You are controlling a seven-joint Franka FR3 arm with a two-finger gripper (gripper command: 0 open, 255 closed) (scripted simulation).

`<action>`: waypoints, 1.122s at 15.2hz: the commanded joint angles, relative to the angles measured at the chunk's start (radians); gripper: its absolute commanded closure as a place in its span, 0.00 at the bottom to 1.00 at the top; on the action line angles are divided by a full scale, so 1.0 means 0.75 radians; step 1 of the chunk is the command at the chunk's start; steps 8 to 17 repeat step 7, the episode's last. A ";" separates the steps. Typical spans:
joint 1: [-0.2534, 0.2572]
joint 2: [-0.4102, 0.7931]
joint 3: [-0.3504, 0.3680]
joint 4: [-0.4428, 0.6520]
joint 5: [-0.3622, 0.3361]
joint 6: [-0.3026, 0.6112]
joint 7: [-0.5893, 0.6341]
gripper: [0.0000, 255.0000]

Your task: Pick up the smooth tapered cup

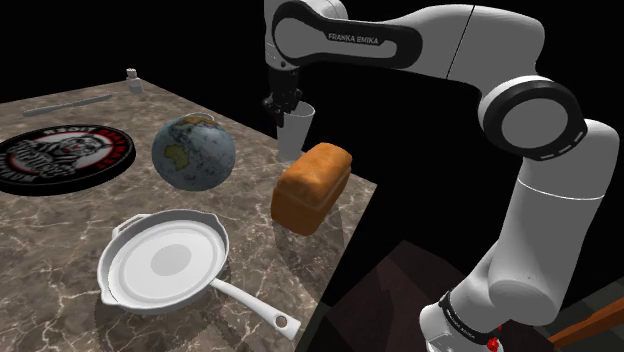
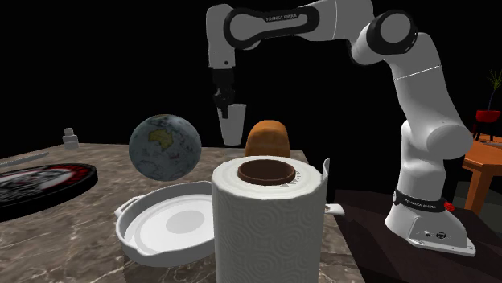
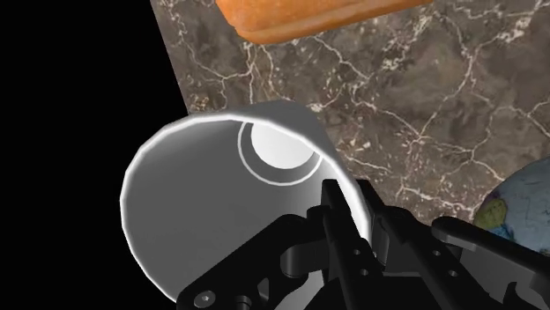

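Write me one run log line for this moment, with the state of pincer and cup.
phase: grasp | pincer: shut on cup rim | cup: upright, beside bread | lifted: cannot tell

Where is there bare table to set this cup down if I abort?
Bare table lies between the red-rimmed disc and the white pan; more between the small white bottle and the globe. It is crowded by the tool: cup, globe and loaf bunch at the edge.
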 commanded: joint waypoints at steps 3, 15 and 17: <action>0.008 0.019 0.000 0.099 -0.003 -0.080 -0.012 1.00; 0.014 0.030 0.000 0.156 -0.006 -0.125 -0.017 1.00; 0.014 0.030 0.000 0.156 -0.006 -0.125 -0.017 1.00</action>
